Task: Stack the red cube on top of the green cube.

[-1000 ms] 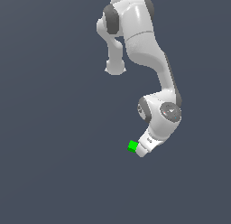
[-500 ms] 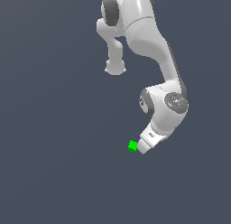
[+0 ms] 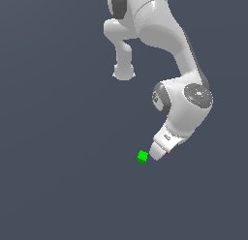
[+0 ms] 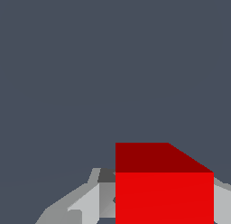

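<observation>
Showing up large only in the wrist view: the red cube, sitting between the pale fingers of the end effector, apparently pinched there. Peeking out of the exterior view as a mere red sliver under the white hand. Appearing solely in that exterior view: the green cube, resting on the grey bench just beside the end effector, toward the exterior view's left. Lying open on all sides, plain bench.
</observation>
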Robot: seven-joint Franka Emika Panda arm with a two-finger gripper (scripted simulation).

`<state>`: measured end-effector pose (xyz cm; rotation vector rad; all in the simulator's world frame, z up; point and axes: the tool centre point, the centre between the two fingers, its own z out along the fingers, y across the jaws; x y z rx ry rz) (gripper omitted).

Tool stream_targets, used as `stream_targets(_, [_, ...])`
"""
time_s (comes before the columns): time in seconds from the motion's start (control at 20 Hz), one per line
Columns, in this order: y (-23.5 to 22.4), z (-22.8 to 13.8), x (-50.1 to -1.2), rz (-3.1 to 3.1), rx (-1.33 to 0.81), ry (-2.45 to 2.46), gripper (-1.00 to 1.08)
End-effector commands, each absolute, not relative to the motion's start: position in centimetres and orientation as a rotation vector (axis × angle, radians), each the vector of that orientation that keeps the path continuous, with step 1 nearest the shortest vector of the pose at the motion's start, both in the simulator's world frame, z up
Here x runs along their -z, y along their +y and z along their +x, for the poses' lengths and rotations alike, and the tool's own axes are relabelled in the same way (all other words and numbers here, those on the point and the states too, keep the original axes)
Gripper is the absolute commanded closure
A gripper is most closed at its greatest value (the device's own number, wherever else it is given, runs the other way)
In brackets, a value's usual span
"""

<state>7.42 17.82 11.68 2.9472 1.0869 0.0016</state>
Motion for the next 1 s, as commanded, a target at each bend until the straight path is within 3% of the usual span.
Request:
stream_targets(0.0, [17.8,7.5,-12.0,2.947,0.000,1.087,1.08])
stream_targets(0.35, [16.7,7.5,-11.2,2.947,-0.001,1.087,1.08])
stream_targets(0.95, [8.8,8.3,-6.1,2.948,0.000,1.087,1.08])
